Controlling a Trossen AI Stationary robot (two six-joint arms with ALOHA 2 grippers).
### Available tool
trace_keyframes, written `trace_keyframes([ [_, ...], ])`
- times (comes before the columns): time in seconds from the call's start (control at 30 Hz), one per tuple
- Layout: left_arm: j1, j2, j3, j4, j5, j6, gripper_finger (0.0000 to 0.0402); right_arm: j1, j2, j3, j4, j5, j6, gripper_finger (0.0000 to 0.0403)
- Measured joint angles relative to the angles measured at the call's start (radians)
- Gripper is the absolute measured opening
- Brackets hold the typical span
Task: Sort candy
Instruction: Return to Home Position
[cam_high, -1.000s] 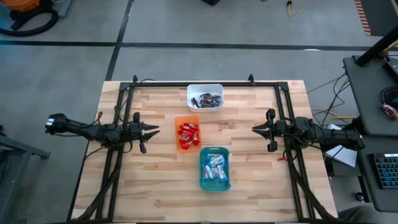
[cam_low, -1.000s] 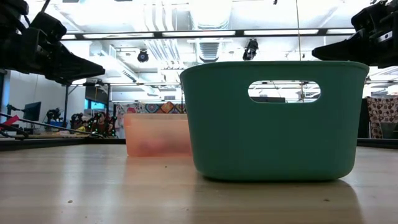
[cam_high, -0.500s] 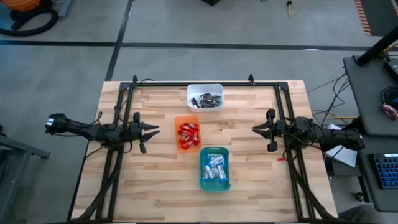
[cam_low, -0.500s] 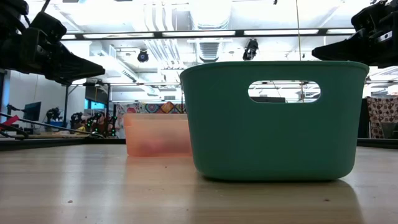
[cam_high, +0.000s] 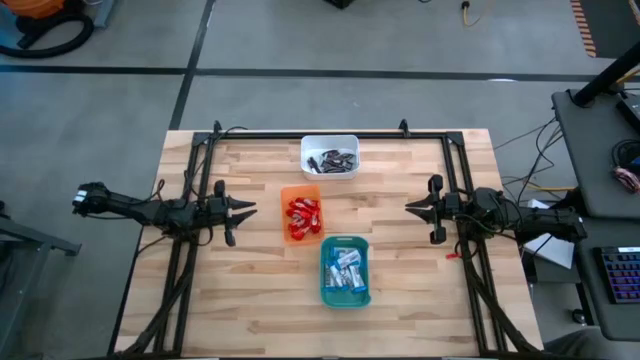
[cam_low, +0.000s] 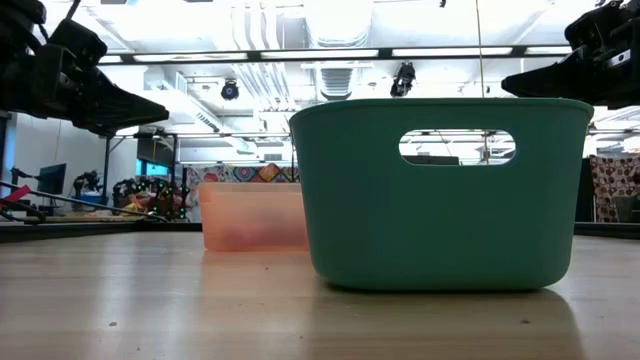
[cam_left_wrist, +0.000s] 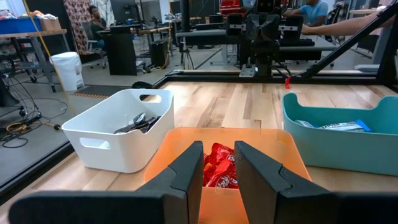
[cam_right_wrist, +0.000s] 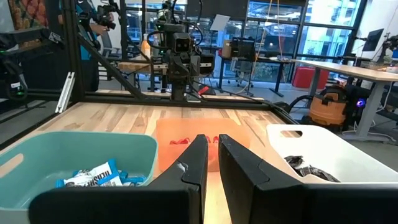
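We start at the left gripper (cam_high: 250, 209), which hovers over the left part of the table (cam_high: 250, 290) and points inward at the bins. In its wrist view its fingers (cam_left_wrist: 186, 168) stand slightly parted with nothing between them. The nearest candy to it is the red candies (cam_high: 303, 214), straight ahead in the orange bin (cam_high: 286, 215). That bin's long axis lies crosswise to the gripper's reach.

Next, towards the far edge, the white bin (cam_high: 330, 139) holds the dark-wrapped candies (cam_high: 333, 160). Towards the near edge, touching a corner of the orange bin, the teal bin (cam_high: 325, 270) holds the blue-and-white candies (cam_high: 346, 272).

We see no loose candy on the bare wood, so every piece we can find lies in a bin between the two arms. The left gripper is near the orange bin, and the right stands well apart from all three.

The right gripper (cam_high: 408, 207) faces inward from the right side at about the same depth as its partner. Its fingers (cam_right_wrist: 196, 155) are all but closed, with a thin slit between them and nothing in their grasp.

We judge the sorting finished. Neither arm has anything to reach for, and the coming move calls only for a clear path away from the bins.
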Motion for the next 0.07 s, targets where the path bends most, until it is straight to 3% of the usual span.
trace_keyframes([
  [0.07,0.000,0.000,0.000,0.000,0.000,0.000,0.0075,0.000,0.000,0.000,0.000,0.000,0.000,0.0034],
])
